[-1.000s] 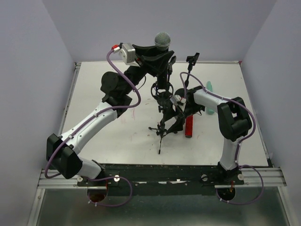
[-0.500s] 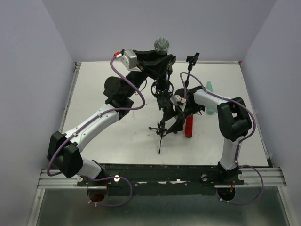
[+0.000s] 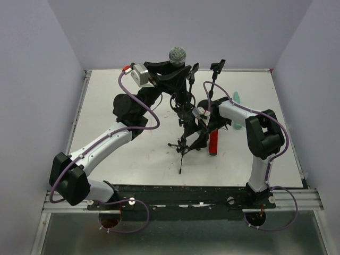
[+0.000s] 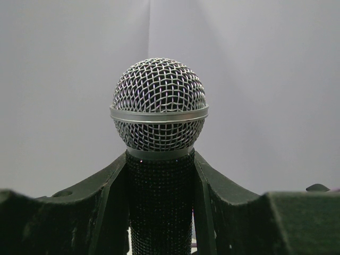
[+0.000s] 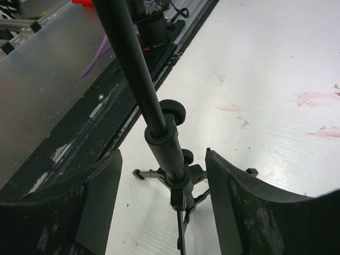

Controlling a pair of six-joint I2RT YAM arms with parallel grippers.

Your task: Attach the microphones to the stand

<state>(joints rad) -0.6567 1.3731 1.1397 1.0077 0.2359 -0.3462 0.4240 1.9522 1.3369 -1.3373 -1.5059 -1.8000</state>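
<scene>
My left gripper (image 3: 172, 71) is raised high above the table and shut on the black microphone (image 3: 177, 54). Its silver mesh head (image 4: 159, 103) stands upright above the fingers (image 4: 101, 202), which press on its black body. The black tripod stand (image 3: 183, 122) stands mid-table with empty clips (image 3: 216, 66) at its top. My right gripper (image 5: 162, 202) is open around the stand's lower pole (image 5: 162, 138), with a gap on each side. The red microphone (image 3: 213, 142) lies on the table beside the stand. The mint-green microphone (image 3: 237, 109) lies behind the right arm, partly hidden.
The stand's tripod legs (image 3: 180, 149) spread over the white table (image 3: 117, 154) towards the near edge. The black base rail (image 3: 180, 192) runs along the front. Purple-grey walls close in the back and sides. Faint red marks (image 5: 319, 98) spot the table surface.
My left gripper has carried the black microphone a little to the left and slightly lower, close to the stand's top. The right arm has not moved.
</scene>
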